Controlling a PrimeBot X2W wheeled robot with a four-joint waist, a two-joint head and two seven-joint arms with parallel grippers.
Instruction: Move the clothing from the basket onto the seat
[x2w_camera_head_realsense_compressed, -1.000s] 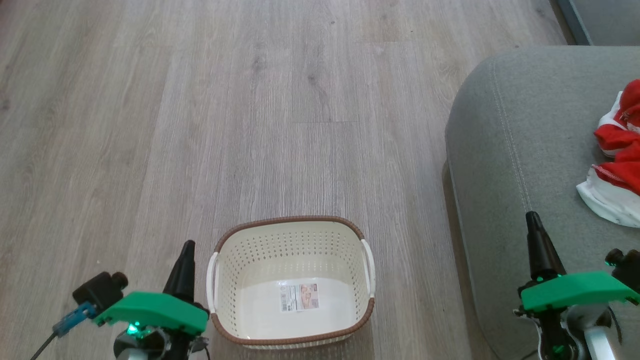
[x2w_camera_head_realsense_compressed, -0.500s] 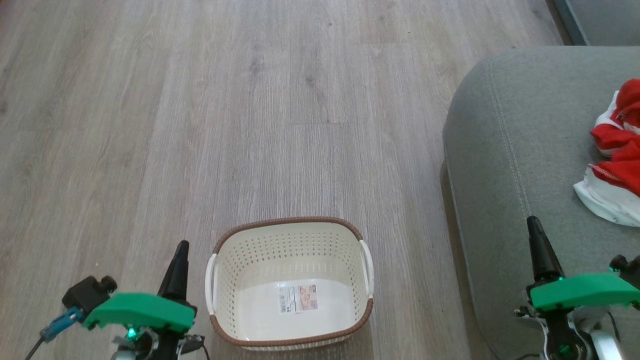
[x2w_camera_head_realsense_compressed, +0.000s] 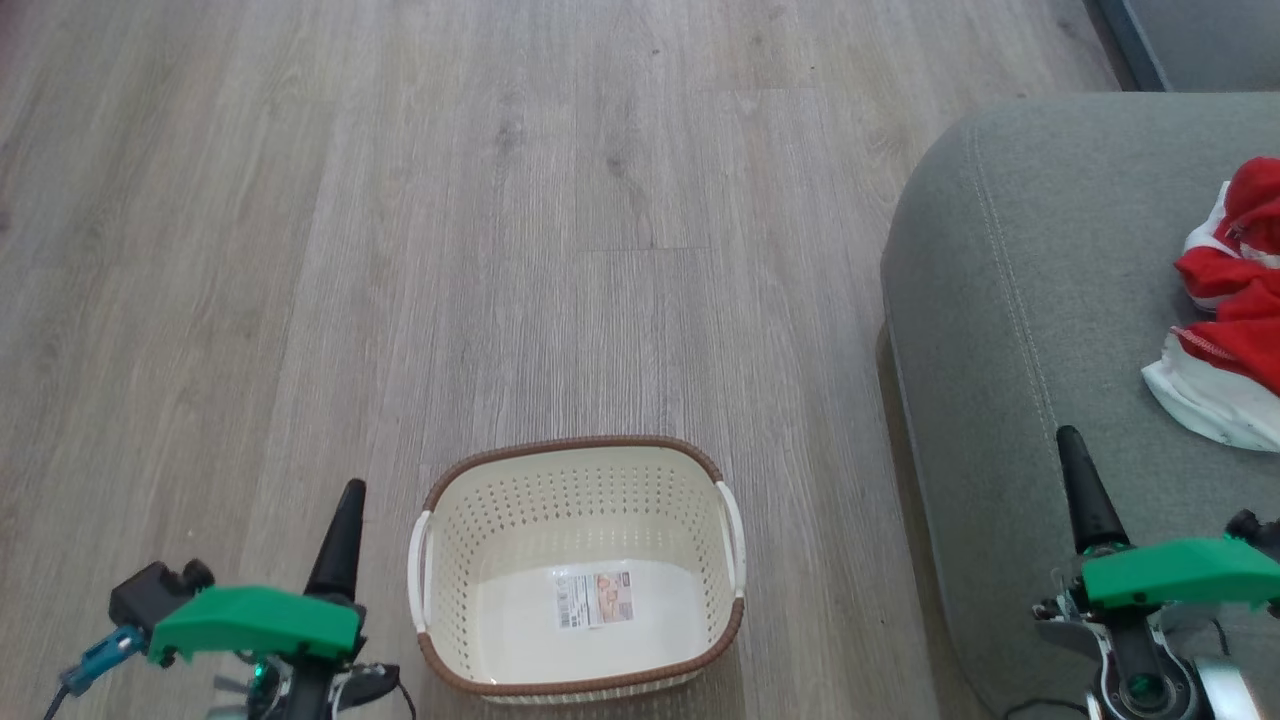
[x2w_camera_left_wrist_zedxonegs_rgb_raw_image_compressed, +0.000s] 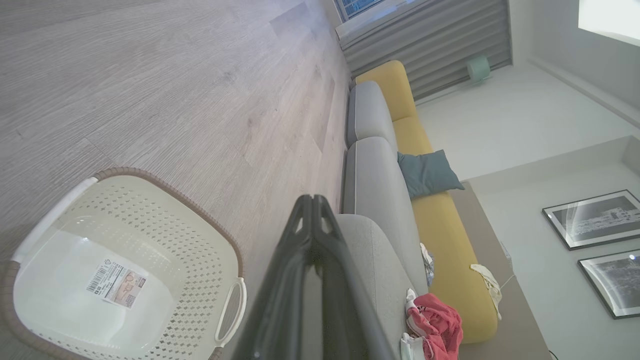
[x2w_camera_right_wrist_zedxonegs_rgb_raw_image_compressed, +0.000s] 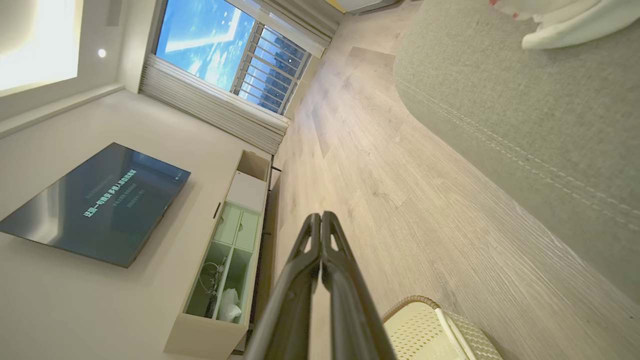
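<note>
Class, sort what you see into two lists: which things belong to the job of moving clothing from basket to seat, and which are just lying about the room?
Belongs to the job:
clothing
basket
seat

Just lying about:
teal cushion
yellow sofa
television
framed pictures

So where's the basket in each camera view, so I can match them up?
Head view: basket at bottom centre, on the floor.
Left wrist view: basket in the lower left corner.
Right wrist view: basket at the bottom edge, right of centre, cut off.
Shared landmark: the seat, at right; seat lower centre; seat upper right.
</note>
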